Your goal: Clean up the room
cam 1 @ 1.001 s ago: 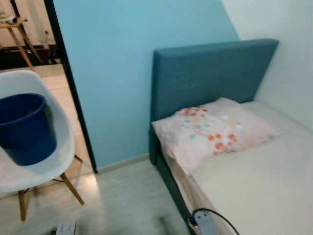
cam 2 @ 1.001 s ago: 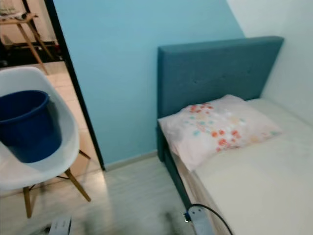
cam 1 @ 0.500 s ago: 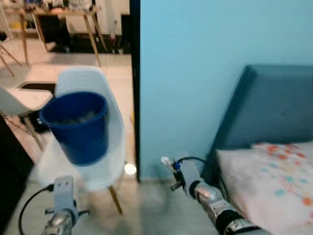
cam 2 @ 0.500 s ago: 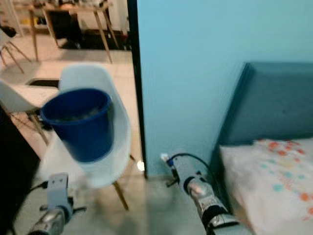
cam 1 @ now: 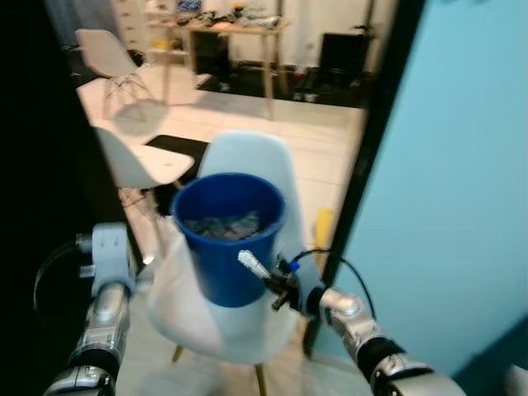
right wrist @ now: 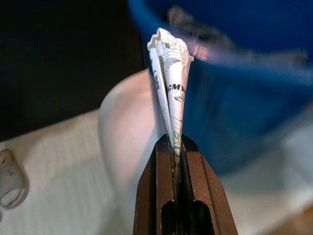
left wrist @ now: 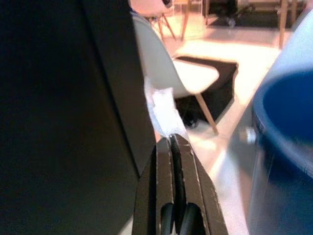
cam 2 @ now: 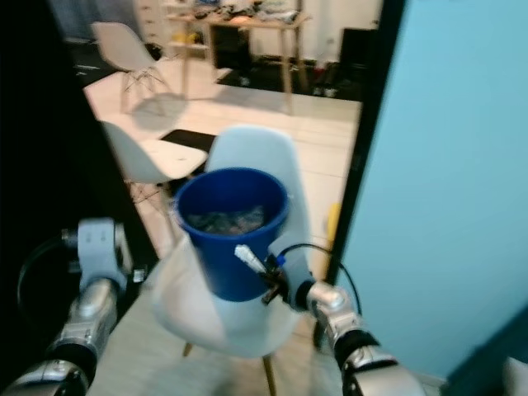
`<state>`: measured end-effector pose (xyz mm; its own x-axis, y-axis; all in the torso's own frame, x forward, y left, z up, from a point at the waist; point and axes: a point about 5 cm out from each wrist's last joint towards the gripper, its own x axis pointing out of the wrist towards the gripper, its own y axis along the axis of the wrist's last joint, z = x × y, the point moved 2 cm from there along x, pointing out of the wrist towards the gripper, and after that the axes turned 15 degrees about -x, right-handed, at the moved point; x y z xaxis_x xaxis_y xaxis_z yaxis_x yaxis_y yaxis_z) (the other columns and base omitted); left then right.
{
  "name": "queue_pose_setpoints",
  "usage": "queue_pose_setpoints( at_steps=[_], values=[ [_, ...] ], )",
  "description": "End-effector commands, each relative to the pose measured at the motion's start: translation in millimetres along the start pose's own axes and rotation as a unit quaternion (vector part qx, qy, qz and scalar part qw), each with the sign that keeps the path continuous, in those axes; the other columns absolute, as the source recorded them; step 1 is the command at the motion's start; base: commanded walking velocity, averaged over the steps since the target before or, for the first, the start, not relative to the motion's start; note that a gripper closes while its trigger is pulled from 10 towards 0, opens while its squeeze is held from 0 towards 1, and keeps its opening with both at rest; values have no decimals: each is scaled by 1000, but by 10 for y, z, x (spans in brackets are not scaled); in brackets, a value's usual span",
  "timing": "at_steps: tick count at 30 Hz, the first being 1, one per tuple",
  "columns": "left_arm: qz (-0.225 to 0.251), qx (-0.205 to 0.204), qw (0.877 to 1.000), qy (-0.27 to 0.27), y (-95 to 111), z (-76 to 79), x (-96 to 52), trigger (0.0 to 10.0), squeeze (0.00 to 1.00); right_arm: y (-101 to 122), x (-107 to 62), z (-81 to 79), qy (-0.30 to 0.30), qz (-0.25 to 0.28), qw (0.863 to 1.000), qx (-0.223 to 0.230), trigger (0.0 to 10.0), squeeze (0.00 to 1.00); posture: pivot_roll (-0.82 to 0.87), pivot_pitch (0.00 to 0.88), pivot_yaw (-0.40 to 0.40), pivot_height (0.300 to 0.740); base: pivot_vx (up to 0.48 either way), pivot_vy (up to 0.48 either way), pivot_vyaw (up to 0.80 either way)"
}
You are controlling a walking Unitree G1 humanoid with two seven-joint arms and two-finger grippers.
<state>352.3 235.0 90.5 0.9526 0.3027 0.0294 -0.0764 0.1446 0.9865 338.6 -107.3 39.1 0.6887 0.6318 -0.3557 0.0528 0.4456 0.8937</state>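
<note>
Both arms have come up since the bed was in front. Now the right gripper (right wrist: pixel 176 147), pinched tight on a folded paper (right wrist: pixel 171 68), sits just beside the blue bucket (cam 1: pixel 228 239) on the white chair (cam 1: pixel 247 330), below its rim. Left gripper (left wrist: pixel 175 147) pinches a clear wrapper (left wrist: pixel 164 110), farther off.

Deep blue bucket (cam 1: pixel 228 235) on a white moulded chair (cam 1: pixel 239 318) with pale wooden legs; light blue wall (cam 1: pixel 462 206) at 3 o'clock, edged by a black door frame (cam 1: pixel 371 140). White folded paper (right wrist: pixel 171 73) printed with black and green lettering, nipped between black fingers (right wrist: pixel 168 191) of the silver-armed right gripper (cam 1: pixel 276 290). Clear, whitish scrap (left wrist: pixel 164 110) in the left gripper (left wrist: pixel 174 147), dark panel (cam 1: pixel 41 148) at 9 o'clock.
</note>
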Motion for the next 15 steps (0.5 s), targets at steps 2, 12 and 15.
queue_pose_setpoints(
  at_steps=[2, 12, 15],
  values=[
    [8, -15, 1000, -24, 39, 143, 12, 10000, 0, 158, 37, 112, -27, 28, 999, 6, 10000, 0, -41, 0, -20, 740, 341, 0, 0],
    [73, -103, 974, -189, 533, 859, 43, 10000, 0, 581, 99, 323, -63, 123, 988, 64, 10000, 0, -41, 0, -12, 740, 297, 0, 0],
    [41, -135, 958, -249, 481, 1051, -31, 10000, 0, 662, 135, 351, -67, 117, 990, 49, 10000, 0, -41, 0, -12, 740, 0, 0, 0]
  ],
)
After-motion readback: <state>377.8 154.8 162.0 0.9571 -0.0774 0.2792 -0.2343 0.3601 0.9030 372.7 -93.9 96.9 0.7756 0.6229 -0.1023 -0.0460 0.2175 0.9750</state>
